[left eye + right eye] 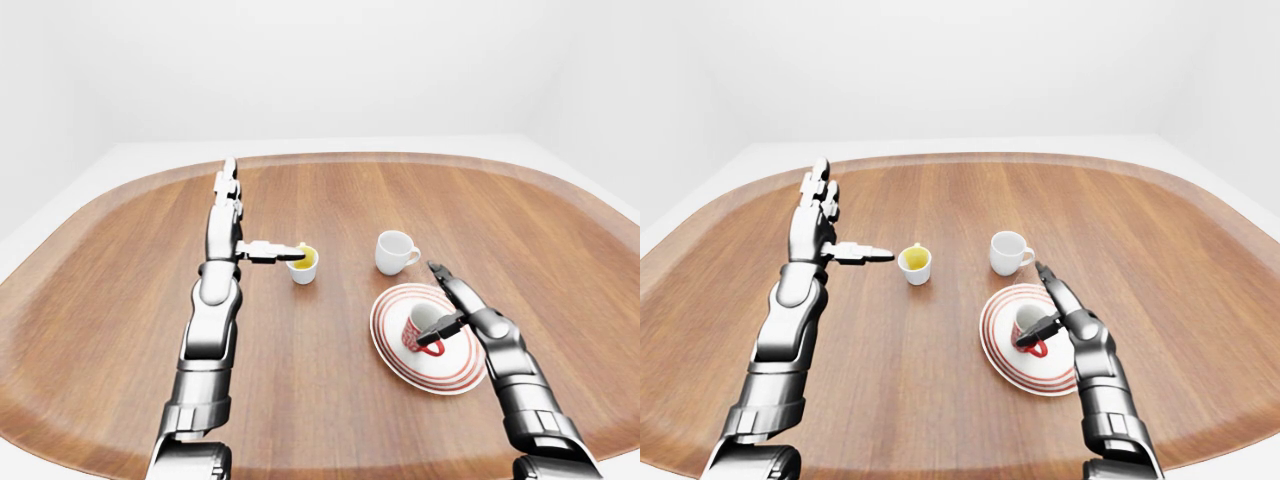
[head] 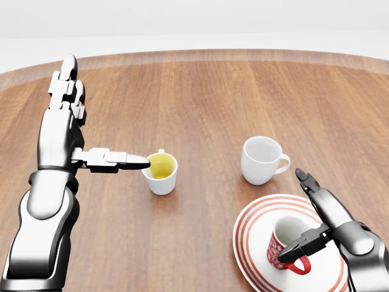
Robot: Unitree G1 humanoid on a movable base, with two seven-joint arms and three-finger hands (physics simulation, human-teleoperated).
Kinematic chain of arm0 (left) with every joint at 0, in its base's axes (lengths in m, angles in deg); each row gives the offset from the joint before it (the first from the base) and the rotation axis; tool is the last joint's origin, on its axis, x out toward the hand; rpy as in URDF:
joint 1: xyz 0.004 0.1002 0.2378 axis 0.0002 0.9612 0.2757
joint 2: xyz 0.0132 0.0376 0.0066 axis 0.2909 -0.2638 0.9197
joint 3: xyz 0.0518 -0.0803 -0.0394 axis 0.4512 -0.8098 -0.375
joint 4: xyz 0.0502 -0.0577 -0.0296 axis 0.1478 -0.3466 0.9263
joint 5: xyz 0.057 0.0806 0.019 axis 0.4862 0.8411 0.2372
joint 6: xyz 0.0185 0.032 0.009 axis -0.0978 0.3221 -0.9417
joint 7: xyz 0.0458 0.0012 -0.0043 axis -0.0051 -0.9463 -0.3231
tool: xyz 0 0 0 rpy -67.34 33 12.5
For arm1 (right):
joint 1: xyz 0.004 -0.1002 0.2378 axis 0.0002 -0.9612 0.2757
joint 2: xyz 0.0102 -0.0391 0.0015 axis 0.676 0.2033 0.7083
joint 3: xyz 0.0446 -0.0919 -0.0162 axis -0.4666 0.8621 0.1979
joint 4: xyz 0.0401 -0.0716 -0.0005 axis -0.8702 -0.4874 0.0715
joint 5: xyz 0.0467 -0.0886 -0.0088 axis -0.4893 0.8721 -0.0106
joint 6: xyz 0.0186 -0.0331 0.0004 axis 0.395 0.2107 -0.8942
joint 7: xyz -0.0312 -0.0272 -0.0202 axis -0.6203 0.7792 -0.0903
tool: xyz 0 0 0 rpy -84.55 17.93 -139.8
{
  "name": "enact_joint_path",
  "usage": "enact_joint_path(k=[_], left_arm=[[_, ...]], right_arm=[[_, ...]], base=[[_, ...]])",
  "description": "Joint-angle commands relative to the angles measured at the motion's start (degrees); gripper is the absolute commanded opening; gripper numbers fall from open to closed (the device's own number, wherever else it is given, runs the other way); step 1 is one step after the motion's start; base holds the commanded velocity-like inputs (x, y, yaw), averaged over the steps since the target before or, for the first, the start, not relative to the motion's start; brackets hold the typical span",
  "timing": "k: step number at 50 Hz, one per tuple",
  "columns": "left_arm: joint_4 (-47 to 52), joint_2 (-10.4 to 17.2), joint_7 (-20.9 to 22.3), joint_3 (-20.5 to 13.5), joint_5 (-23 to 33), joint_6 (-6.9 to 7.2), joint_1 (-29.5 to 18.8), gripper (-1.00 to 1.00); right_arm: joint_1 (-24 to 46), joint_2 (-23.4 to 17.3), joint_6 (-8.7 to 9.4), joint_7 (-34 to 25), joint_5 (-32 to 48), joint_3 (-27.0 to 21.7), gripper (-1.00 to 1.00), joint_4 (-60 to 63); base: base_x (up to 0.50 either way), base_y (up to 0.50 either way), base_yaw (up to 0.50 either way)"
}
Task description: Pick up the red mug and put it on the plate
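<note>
Red mug (image 2: 284, 243) is sitting upright on the striped plate (image 2: 255, 231). Your right hand (image 2: 325, 222) is hanging beside it, fingers (image 2: 310, 182) splayed open, gripping nothing. Your left hand (image 2: 79, 143) is stretching flat and empty, one finger pointing at the yellow-filled cup (image 2: 161, 172) on the bench (image 2: 200, 103).

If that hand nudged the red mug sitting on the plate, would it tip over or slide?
The red mug stands upright on the striped plate, squat and wide, so it probably slides rather than tips. The glossy plate looks slick. The right hand has its fingers open beside it.
</note>
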Motion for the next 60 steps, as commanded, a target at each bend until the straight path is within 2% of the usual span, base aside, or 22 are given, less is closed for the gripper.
enact_joint_path(k=[1, 17, 26, 39, 44, 60], left_arm=[[0.26, 0.01, 0.0, -0.01, 0.02, 0.0, -0.09, 1.0], [1.35, -0.02, 0.1, 0.07, 0.1, 0.0, -0.4, 1.0], [7.63, 0.62, 0.55, -0.34, -0.12, 0.0, -2.22, 1.0], [15.63, 1.69, 0.96, -0.68, -0.5, 0.0, -6.43, 1.0], [17.54, 2.38, 1.24, -1.01, -0.59, 0.0, -7.94, 1.0], [23.72, 2.26, 1.54, 0.07, 0.39, 0.0, -11.42, 1.0]], right_arm=[[-0.11, 0.08, 0.0, 0.09, -0.16, 0.01, 1.0, 0.34], [-0.52, 0.22, 0.0, -0.54, -0.03, -0.25, 1.0, 2.74], [-0.38, 0.35, 0.0, -3.21, -1.2, -2.0, 1.0, 15.92], [4.64, 0.5, 0.0, -2.07, -6.43, -3.63, 1.0, 32.5], [7.36, -0.53, 0.0, -2.23, -8.66, -4.5, 1.0, 38.11], [18.58, -4.78, 0.0, 0.34, -16.11, -5.15, 1.0, 47.19]], base=[[0.0, 0.0, 0.0], [0.0, 0.0, 0.0], [0.0, 0.0, 0.0], [0.0, 0.0, 0.0], [0.0, 0.0, 0.0], [0.0, 0.0, 0.0]])
